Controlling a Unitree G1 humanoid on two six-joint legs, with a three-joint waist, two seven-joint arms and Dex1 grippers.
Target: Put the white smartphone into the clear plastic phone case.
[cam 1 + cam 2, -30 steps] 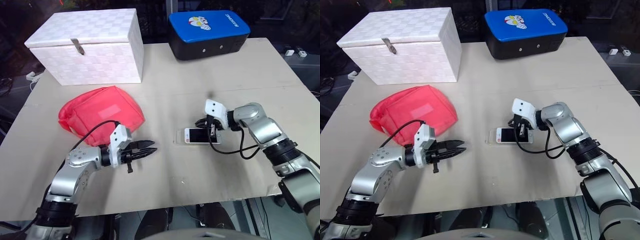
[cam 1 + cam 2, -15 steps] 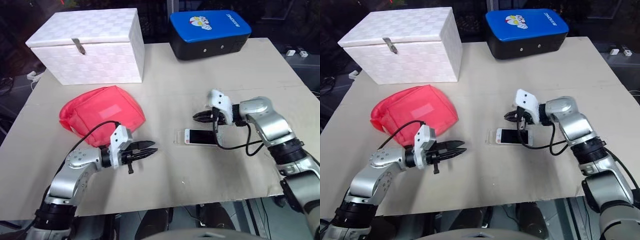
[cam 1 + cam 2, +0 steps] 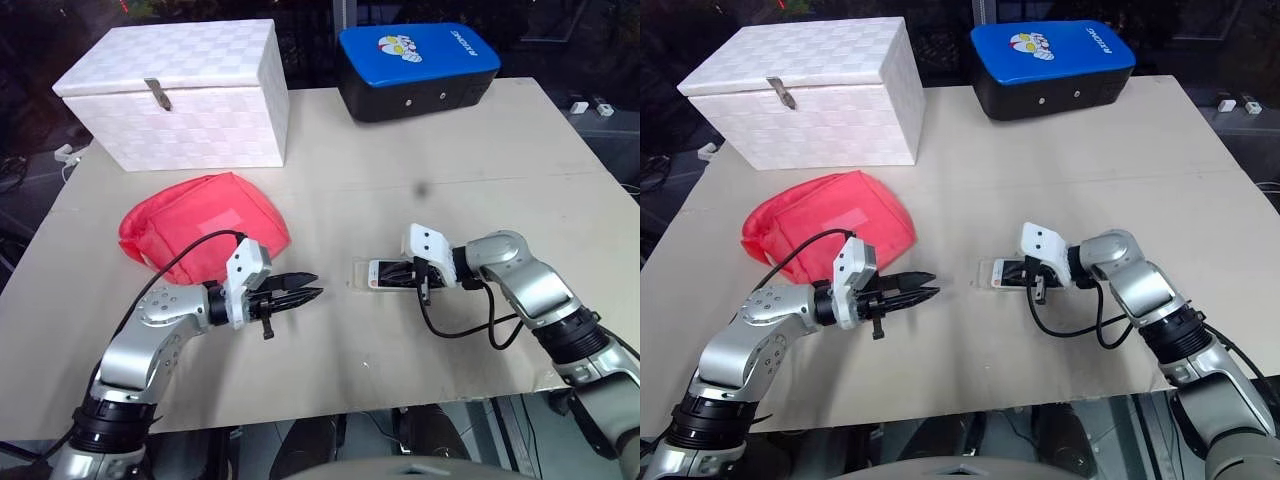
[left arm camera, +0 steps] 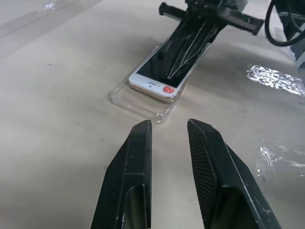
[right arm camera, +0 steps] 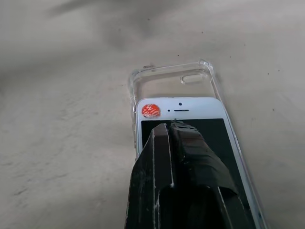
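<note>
I can make out very little writing. The blue case (image 3: 418, 68) at the far edge of the table (image 3: 480, 180) carries a cartoon figure on its lid and a short white word beside it, but I cannot read the letters. The phone (image 5: 190, 125) bears a small round red sticker (image 5: 150, 110) near its end, with white marks on it that are too small for me to read.
</note>
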